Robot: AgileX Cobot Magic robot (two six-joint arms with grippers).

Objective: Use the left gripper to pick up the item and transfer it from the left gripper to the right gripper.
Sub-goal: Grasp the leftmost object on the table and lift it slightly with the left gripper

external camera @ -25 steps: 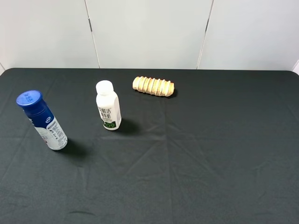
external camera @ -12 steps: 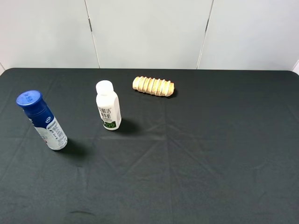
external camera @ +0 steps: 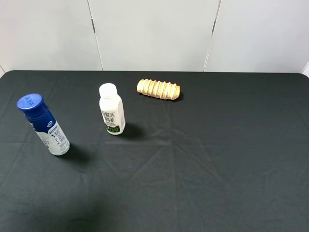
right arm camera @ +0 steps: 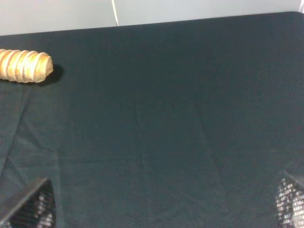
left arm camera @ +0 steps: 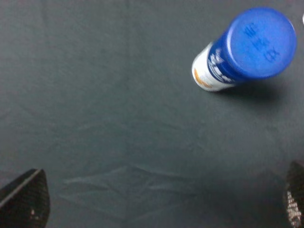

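I take the short white plastic bottle w/ white cap and green print (external camera: 111,115) as my landmark. It stands upright on the wrinkled black tablecloth (external camera: 217,159), its shadow on the cloth just to its right in the high view. The ridged tan bread roll (external camera: 158,89) lies on its side behind the bottle and to the right, near but not touching. Cloth creases fan out in front of the bottle. Behind it, past the far edge, I see white wall panels (external camera: 154,34) w/ thin seams.
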